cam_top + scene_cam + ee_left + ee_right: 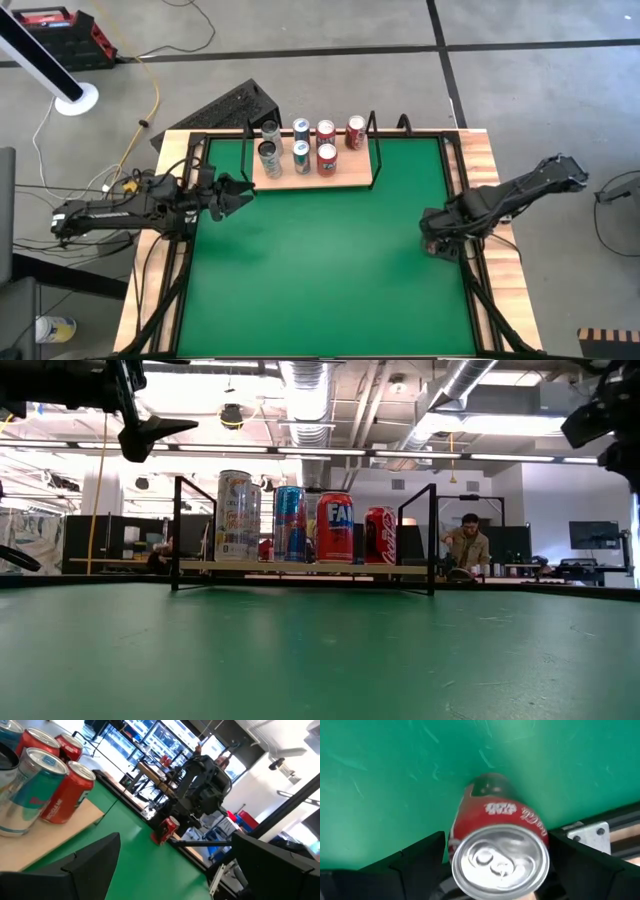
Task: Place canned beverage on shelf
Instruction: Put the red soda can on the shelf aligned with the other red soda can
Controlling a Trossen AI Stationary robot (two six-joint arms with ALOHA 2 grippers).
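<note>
Your right gripper sits low at the mat's right edge, jaws spread wide around an upright red can, fingers clear of its sides, not clamped. Shelf is at the far edge, left of center, holding seven cans; its near-right slot is free. Left gripper hovers open, just left of the shelf.

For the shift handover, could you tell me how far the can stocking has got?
Seven cans already stand on the shelf, leaving one space. The right gripper has its jaws open around a red can on the green mat, not yet lifted. The left gripper waits open beside the shelf.
</note>
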